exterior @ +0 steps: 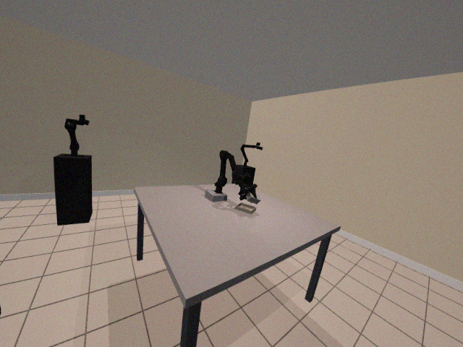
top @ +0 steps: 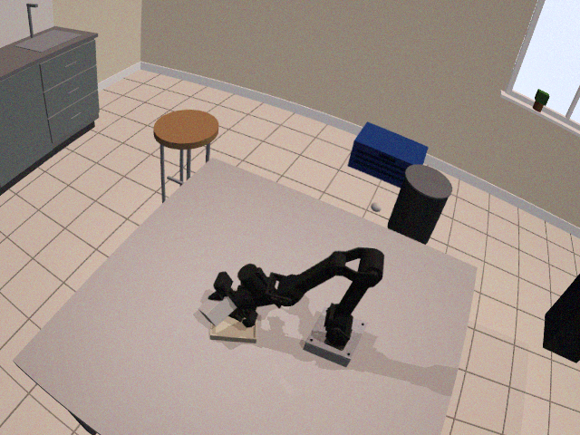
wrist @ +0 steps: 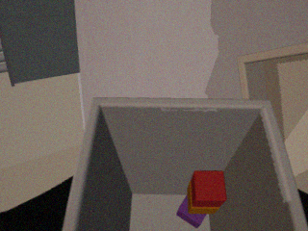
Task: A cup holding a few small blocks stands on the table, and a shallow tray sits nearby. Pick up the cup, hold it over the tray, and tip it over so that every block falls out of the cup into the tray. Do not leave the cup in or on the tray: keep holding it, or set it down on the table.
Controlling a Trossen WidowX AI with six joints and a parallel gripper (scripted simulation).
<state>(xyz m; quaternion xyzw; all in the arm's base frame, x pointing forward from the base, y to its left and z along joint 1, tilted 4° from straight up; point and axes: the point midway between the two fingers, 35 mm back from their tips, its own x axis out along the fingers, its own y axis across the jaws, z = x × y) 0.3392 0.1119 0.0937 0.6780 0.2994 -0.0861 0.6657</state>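
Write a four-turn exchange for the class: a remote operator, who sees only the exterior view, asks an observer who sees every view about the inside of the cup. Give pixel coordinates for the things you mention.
Operator: I see the cup (top: pixel 218 311) (exterior: pixel 254 200) (wrist: pixel 178 144) held by the tray (top: pixel 232 340) (exterior: pixel 244 211) (wrist: pixel 243 72), but not into it. Are there blocks inside?
Observer: Yes. The wrist view shows three: a red block (wrist: pixel 208 188), an orange block (wrist: pixel 203 210) and a purple block (wrist: pixel 191 215).
Operator: Which one shows most fully?
Observer: The red block. It covers much of the orange block, and the purple block is partly hidden behind them.
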